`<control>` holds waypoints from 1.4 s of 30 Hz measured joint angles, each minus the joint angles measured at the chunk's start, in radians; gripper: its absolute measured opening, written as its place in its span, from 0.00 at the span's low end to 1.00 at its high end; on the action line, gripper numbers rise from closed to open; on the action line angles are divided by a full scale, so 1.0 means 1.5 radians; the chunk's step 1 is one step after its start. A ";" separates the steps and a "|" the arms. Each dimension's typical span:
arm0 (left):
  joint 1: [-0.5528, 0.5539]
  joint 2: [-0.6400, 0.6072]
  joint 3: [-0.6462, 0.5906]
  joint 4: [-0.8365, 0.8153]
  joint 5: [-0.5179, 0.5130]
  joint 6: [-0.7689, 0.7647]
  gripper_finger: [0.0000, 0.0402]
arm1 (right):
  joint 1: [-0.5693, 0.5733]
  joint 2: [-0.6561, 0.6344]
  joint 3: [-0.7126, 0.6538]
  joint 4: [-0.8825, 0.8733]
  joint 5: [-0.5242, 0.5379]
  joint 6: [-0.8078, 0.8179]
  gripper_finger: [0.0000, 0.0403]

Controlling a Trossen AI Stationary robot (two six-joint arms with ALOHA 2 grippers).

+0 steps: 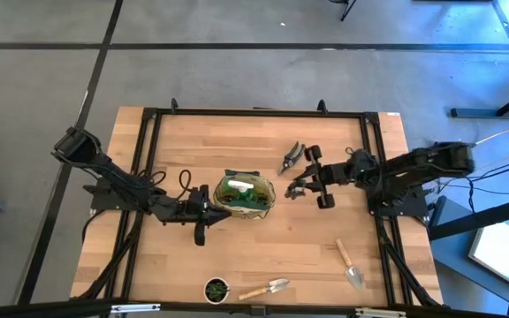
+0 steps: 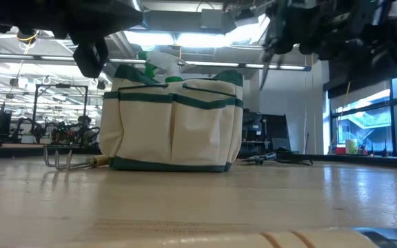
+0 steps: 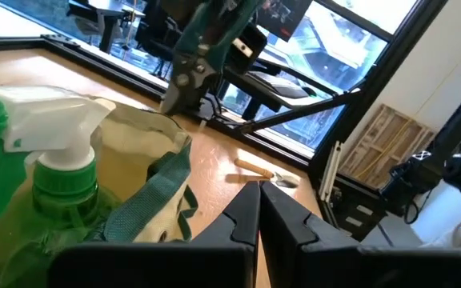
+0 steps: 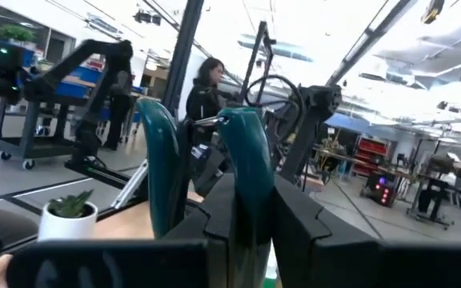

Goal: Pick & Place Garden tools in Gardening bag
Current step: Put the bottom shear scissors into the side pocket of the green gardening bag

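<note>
The right gripper [image 1: 297,188] hangs just beside the bag [image 1: 246,196], fingers [image 4: 294,220] clamped on teal-handled pruners [image 4: 202,172]. The left gripper [image 1: 208,212] sits at the bag's other side, jaws pressed together and holding nothing. A spray bottle [image 3: 34,172] stands inside the bag. Black pruners [image 1: 291,157] lie behind the right gripper; two trowels [image 1: 351,264] [image 1: 265,288] lie near the front edge, beside a pot [image 1: 216,289].
</note>
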 joint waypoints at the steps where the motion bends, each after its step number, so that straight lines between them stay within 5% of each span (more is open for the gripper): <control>1: 0.000 0.000 0.000 0.000 0.000 -0.001 0.01 | -0.003 0.021 0.009 0.009 0.000 0.003 0.13; 15: -0.037 0.000 0.000 -0.001 -0.036 -0.001 0.00 | -0.052 0.219 0.125 0.111 -0.076 0.112 0.13; 42: -0.088 0.000 0.000 -0.004 -0.118 -0.002 0.01 | -0.074 0.246 0.123 0.012 -0.120 0.064 0.13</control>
